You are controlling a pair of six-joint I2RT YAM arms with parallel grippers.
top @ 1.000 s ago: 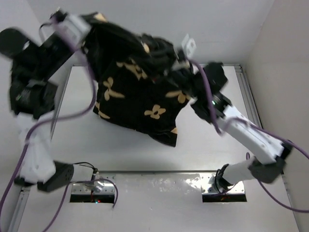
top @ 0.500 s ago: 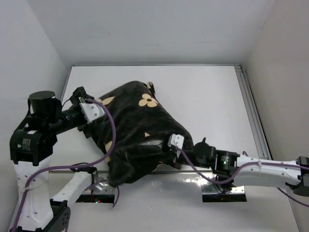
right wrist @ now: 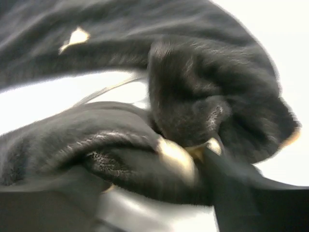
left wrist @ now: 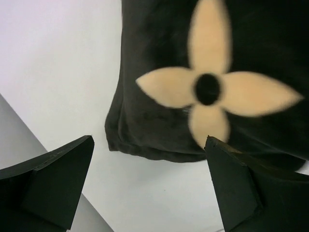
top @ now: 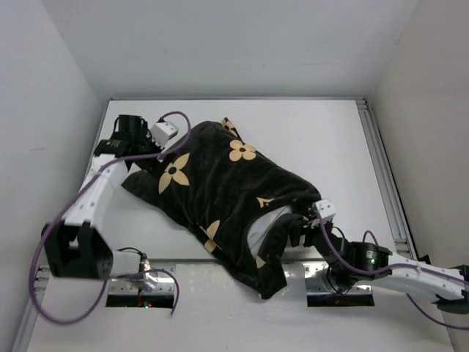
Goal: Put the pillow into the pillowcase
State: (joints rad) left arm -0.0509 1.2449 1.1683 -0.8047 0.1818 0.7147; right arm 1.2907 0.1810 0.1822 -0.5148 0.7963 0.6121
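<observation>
Top external shows one pillowcase (top: 220, 187) with seemingly one pillow (top: 262, 229) inside.

Found the pillowcase (top: 220, 183) sprawled diagonally over the surface (top: 322, 139), barring the middle from far left to near edge, with the pillow (top: 264, 230) filling its mouth. Saw open bare surface along the far side and across the right half, up to the rail (top: 382, 169). Saw only a narrow strip on the left, between pillowcase and wall (top: 51, 95), taken up by the left arm (top: 95, 194) and its purple cable (top: 178, 121). Found the left jaws spread wide over bare surface, just short of the pillowcase's corner. Found the right jaws opening around a thick fold, hemmed in by fabric.
</observation>
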